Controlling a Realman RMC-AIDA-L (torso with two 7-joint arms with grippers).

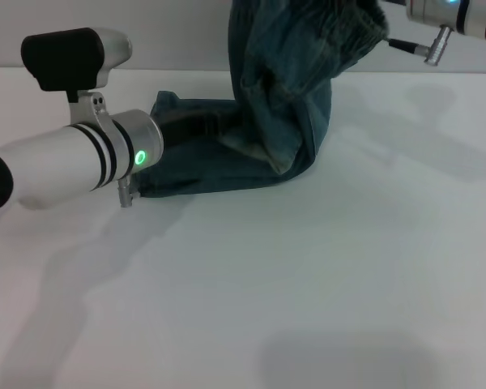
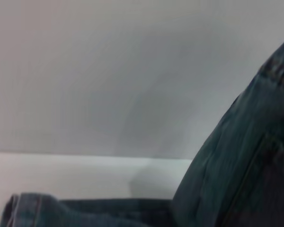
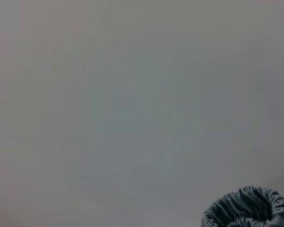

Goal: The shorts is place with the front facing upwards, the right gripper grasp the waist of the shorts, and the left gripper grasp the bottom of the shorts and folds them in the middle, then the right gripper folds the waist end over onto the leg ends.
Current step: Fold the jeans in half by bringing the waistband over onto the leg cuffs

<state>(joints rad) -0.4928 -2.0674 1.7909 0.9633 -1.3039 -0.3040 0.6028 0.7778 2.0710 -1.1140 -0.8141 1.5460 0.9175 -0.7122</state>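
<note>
Overhead, the right tool (image 1: 386, 31) lifts the shorts' (image 1: 259, 130) waist (image 1: 352, 28), fingers hidden.

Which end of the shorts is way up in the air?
The waist, the ruffled, gathered band, hangs high beside the right end effector. The leg ends, with flat stitched hems, lie low on the table by the left end effector.

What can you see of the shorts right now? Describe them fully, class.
The shorts are blue denim with pale faded patches. Their gathered waist is lifted high toward the right gripper, so the cloth hangs in a draped column. The lower part lies flat on the white table, reaching to the left gripper at the leg ends.
</note>
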